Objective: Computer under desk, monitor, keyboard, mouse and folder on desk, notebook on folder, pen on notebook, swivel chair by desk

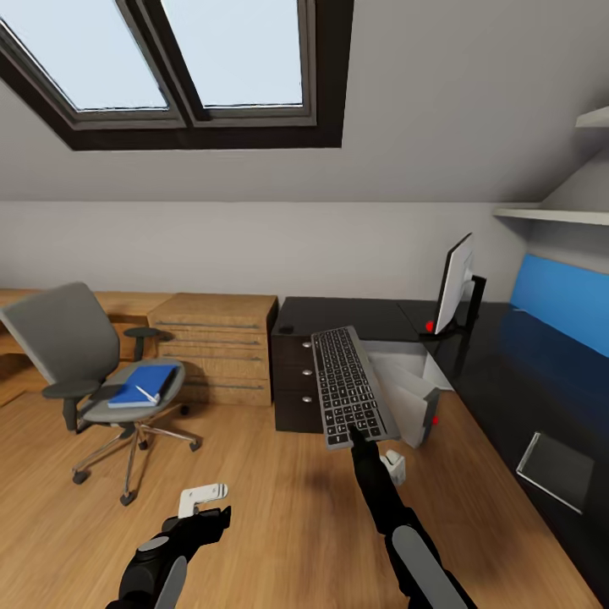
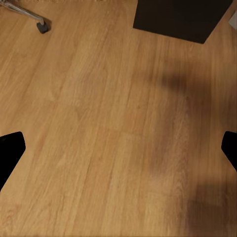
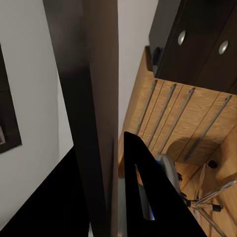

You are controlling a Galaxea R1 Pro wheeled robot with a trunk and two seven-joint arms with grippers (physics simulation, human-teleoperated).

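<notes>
Gripping the slim grey-framed keyboard with dark keys (image 1: 349, 386) by its near edge, the right gripper (image 1: 362, 440) has its fingers closed narrow on it, holding it raised and tilted above the oak plank floor (image 1: 279, 499) in front of the large L-shaped worktop with glossy black top (image 1: 507, 372); in the right wrist view the keyboard (image 3: 96, 113) appears edge-on between the dark fingers (image 3: 148, 197); left gripper (image 1: 203, 506) low over the floor, fingers spread wide and holding nothing, its dark fingertips (image 2: 10, 148) at either border of the left wrist view; wide thin flat monitor with silver-white back (image 1: 455, 283) upright on the worktop near the wall; small dark mouse (image 1: 286, 329) on the worktop's corner above the dark drawers with round silver knobs (image 1: 296, 381); boxy light grey computer tower (image 1: 410, 393) on the floor beneath the worktop, partly behind the keyboard; grey upholstered swivel chair with chrome base (image 1: 93, 372) well apart from the worktop, beside the light oak dresser with metal bar handles (image 1: 216, 347); bright blue flat folder (image 1: 142, 385) on the chair seat; thin dark grey notebook (image 1: 556, 469) flat on the worktop at its near right end; skylight windows (image 1: 182, 59) in the sloped ceiling.
</notes>
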